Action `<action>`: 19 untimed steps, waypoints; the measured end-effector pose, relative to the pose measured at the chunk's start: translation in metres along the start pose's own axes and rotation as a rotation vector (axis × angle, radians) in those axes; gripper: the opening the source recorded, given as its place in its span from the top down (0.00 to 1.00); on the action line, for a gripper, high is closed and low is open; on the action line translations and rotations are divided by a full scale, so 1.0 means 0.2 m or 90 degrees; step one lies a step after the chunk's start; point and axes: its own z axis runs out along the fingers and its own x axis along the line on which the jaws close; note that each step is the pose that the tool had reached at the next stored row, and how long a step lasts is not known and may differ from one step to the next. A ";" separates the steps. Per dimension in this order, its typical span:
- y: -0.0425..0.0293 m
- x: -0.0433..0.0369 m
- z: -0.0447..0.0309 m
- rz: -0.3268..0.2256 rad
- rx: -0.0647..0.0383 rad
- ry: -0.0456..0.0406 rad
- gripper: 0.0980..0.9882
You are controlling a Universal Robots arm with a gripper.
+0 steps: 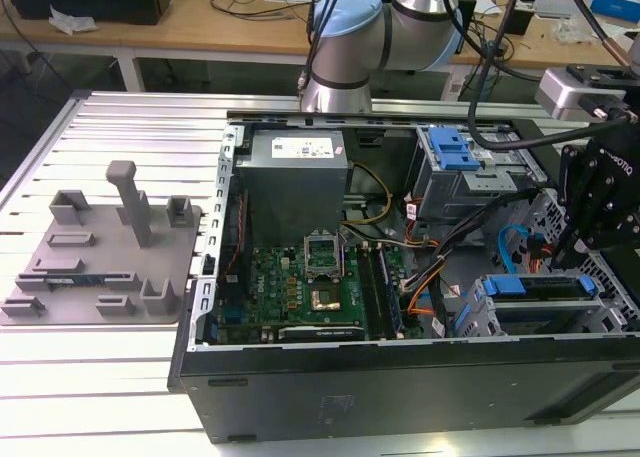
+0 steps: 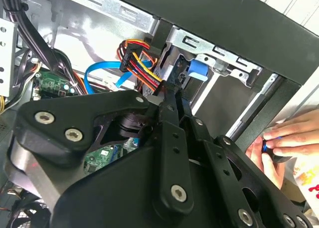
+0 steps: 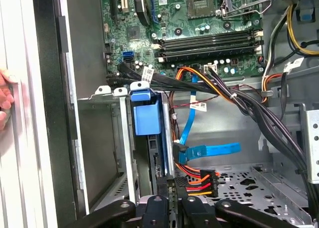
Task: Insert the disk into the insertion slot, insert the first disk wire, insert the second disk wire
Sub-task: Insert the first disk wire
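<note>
Exterior view above open case [image 1: 400, 382], wrist views close inside, sharing cables [image 2: 138, 61] [image 3: 199, 180]

1. The disk [image 3: 146, 117], framed by its bright blue carrier, is sitting edge-on inside the insertion slot, with the blue tab sticking out.
2. The insertion slot [image 3: 123, 148] — a grey metal cage — is holding the disk in its bay.
3. The flat blue wire [image 3: 214, 149] and the black plug with orange, red and yellow strands [image 3: 202, 182] are lying just beside the disk's end — whether either is seated cannot be told.
</note>
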 end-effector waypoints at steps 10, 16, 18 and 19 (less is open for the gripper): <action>0.000 0.002 0.005 0.005 0.000 0.0028 0.93; -0.001 0.008 0.007 0.005 0.000 0.0029 0.93; -0.001 0.009 0.008 0.005 0.000 0.0029 0.93; -0.001 0.010 0.008 0.005 0.000 0.0030 0.93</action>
